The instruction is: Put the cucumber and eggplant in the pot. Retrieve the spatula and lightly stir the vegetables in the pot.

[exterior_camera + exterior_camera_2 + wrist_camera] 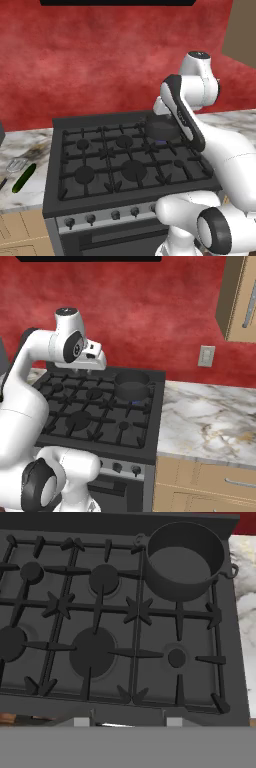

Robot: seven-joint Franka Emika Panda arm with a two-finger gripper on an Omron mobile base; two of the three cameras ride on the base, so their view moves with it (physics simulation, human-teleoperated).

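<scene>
The dark pot [185, 559] stands empty on the stove's back right burner, also seen as the pot [132, 387] and, partly behind my arm, as the pot [161, 130]. On the counter left of the stove lies the green cucumber [24, 178], and the spatula [15, 165] with its silver blade rests just beside it. The eggplant is out of view. My gripper [127, 723] hangs high over the stove's front, pointing down at the burners, its tips apart with nothing between them. From the right base view the gripper [80, 370] sits under the white hand, left of the pot.
The black stove [130, 165] has several burners under grates and a row of knobs [115, 215] along its front. A marble counter [210, 416] runs to its right, with a wall outlet [206, 356] and a wooden cabinet [242, 301] above. A red wall stands behind.
</scene>
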